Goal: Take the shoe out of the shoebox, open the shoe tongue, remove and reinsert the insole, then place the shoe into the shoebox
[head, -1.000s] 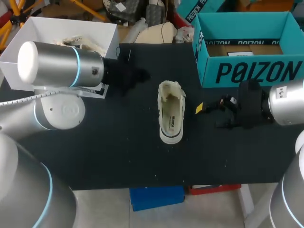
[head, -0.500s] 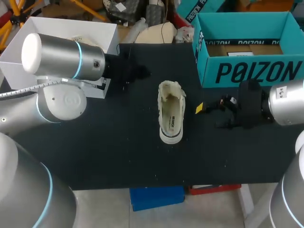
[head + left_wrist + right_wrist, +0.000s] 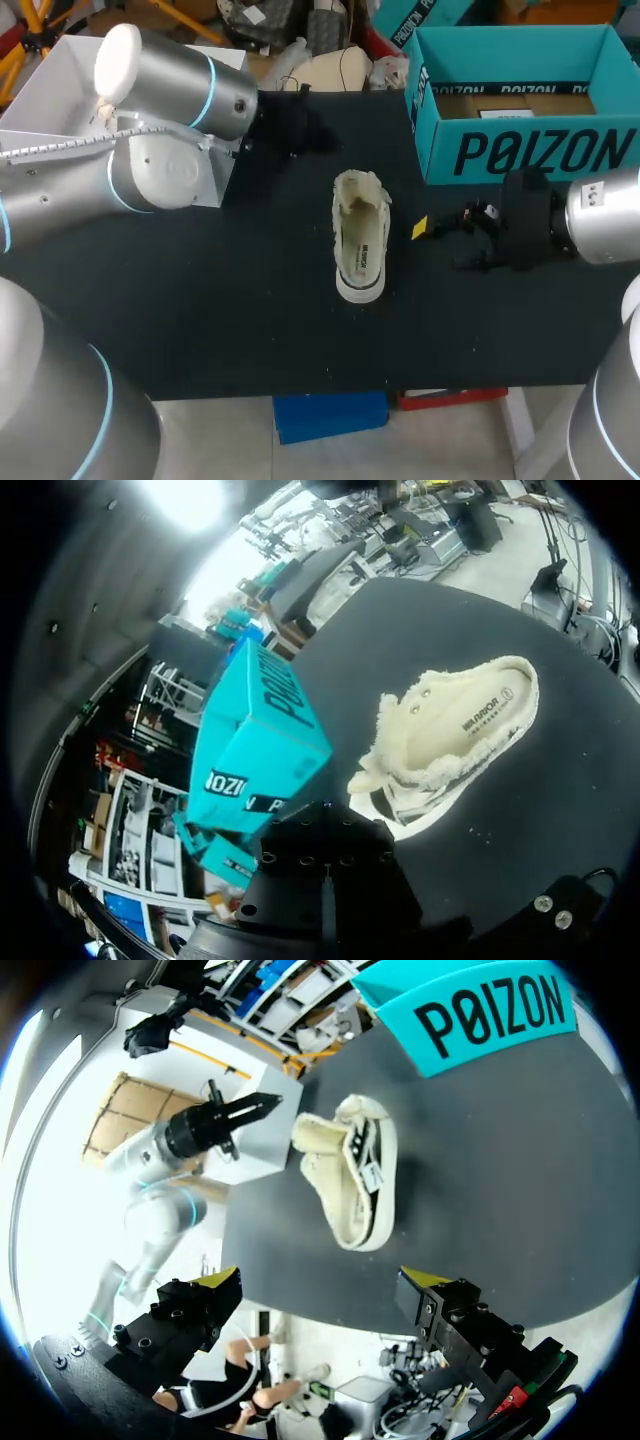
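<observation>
Shoe (image 3: 360, 240), print inside, near lettered teal shoebox (image 3: 520, 150), right hand (image 3: 322, 1278) open, empty, left hand (image 3: 262, 1103) unclear.

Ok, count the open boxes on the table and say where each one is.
2. A white open cardboard box at the table's far left corner; a teal open cardboard shoebox at its far right corner. None seems hidden.

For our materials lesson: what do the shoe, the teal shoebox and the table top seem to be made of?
Shoe: cream fleece-like lining, fuzzy and matte; pale smooth sole rim, probably rubber. Teal shoebox: likely cardboard, flat folded walls. Table top: black, matte, perhaps a mat; unclear.
</observation>
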Tool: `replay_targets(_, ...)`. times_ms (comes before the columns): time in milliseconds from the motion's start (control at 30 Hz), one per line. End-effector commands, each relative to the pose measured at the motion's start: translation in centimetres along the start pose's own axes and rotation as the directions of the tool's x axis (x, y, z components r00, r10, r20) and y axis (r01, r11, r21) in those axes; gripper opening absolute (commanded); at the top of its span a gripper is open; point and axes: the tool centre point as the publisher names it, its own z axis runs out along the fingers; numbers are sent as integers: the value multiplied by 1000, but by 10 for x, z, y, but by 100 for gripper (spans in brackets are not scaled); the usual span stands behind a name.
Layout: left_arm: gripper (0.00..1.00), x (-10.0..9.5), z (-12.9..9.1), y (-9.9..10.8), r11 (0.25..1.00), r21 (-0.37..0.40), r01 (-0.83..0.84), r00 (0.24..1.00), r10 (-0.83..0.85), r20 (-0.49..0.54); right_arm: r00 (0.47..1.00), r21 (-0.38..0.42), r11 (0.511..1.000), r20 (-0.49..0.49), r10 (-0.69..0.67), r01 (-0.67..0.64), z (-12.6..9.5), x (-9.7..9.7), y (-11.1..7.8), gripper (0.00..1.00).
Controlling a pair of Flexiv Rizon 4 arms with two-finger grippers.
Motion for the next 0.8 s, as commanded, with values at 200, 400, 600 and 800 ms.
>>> replay_targets(200, 0, -2, 51, -8, 1000, -2, -26, 997, 26, -76, 1000, 2, 1000, 0, 0, 0, -2, 0, 0, 100)
replay_targets(400, 0, 5, 67, -12, 999, -3, -41, 993, 41, -107, 1000, 2, 1000, 0, 0, 0, -2, 0, 0, 100)
replay_targets(600, 0, 12, 73, -20, 999, 9, -43, 991, 43, -125, 1000, 2, 1000, 0, 0, 0, -2, 0, 0, 100)
replay_targets(800, 0, 36, 68, -24, 999, 2, -50, 983, 50, -177, 1000, 2, 1000, 0, 0, 0, -2, 0, 0, 100)
